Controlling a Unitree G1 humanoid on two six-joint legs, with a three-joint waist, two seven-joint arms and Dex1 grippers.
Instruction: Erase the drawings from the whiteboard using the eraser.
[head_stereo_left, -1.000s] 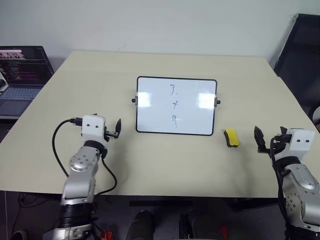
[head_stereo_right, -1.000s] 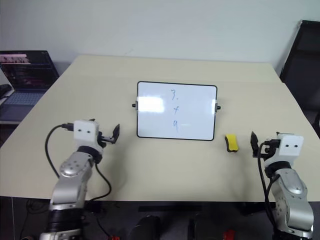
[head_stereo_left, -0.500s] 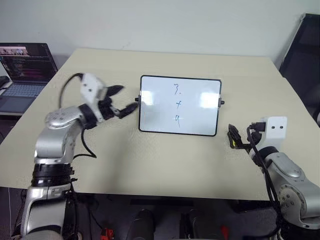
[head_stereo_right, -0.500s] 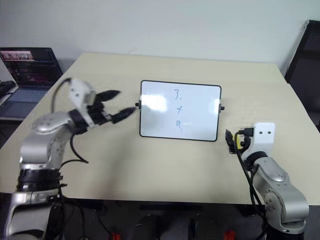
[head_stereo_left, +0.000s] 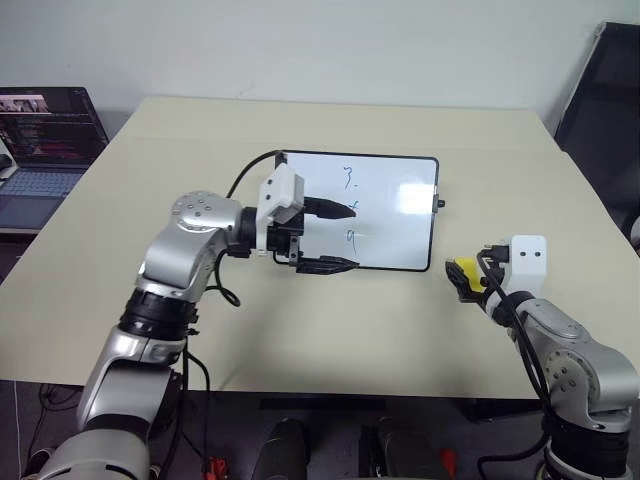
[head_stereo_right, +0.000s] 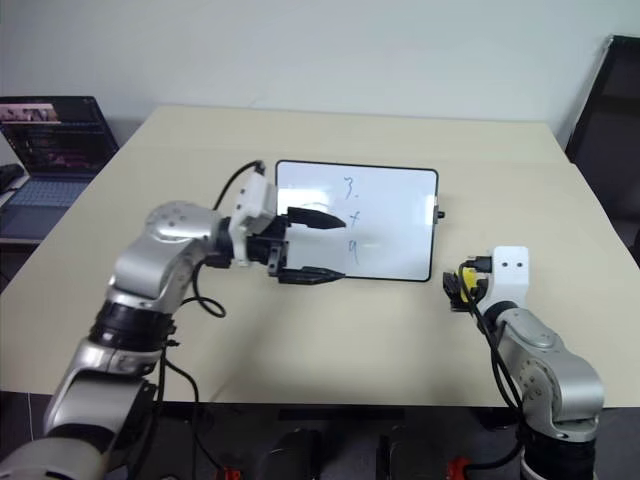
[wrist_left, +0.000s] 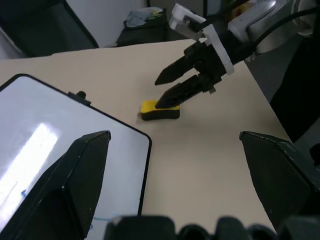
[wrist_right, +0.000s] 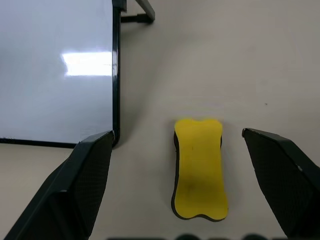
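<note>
Clearly the right pincer (wrist_right: 186, 215) is the nearer one: the eraser (wrist_right: 198, 168) is lying flat on the bench (head_stereo_left: 330, 320) between its wide-apart fingers, long axis running along their reach, just beside the whiteboard's (head_stereo_left: 385, 200) right edge. Meanwhile the left pincer (head_stereo_left: 325, 236), also spread apart and empty, is hovering over the board's lower left, beside the drawings (head_stereo_left: 349, 208).

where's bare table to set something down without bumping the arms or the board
Free patches: the wide strip of table behind the whiteboard, and the left side toward the laptop. Crowded: the board's left edge, where the open left gripper hangs over it, and the spot right of the board, where the open right gripper straddles the eraser.
</note>
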